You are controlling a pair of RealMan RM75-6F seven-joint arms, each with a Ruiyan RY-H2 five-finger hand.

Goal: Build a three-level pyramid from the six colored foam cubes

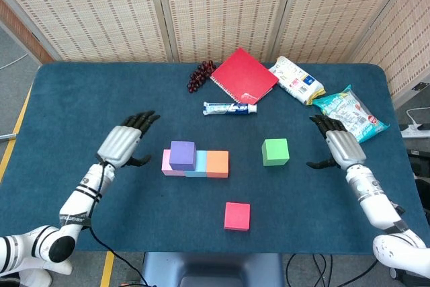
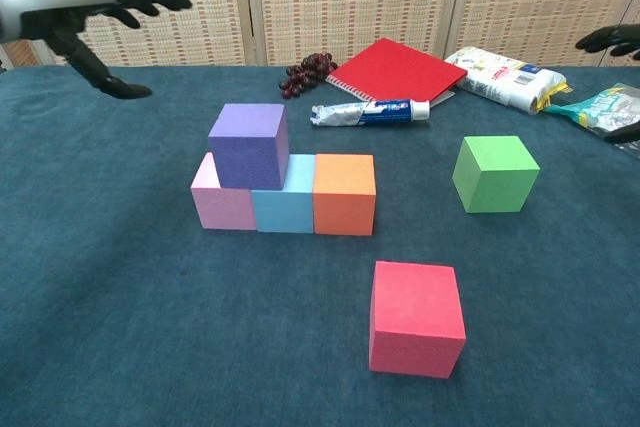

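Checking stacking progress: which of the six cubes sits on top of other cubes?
The purple cube: it rests across the pink cube and light blue cube; the rest lie on the table.

Overhead head view; low, near chest view.

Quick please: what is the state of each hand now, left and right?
Left hand: open, fingers apart, holding nothing.
Right hand: open, fingers apart, holding nothing.

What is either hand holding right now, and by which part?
Nothing. The left hand and right hand are both open, clear of every cube; the purple cube sits free.
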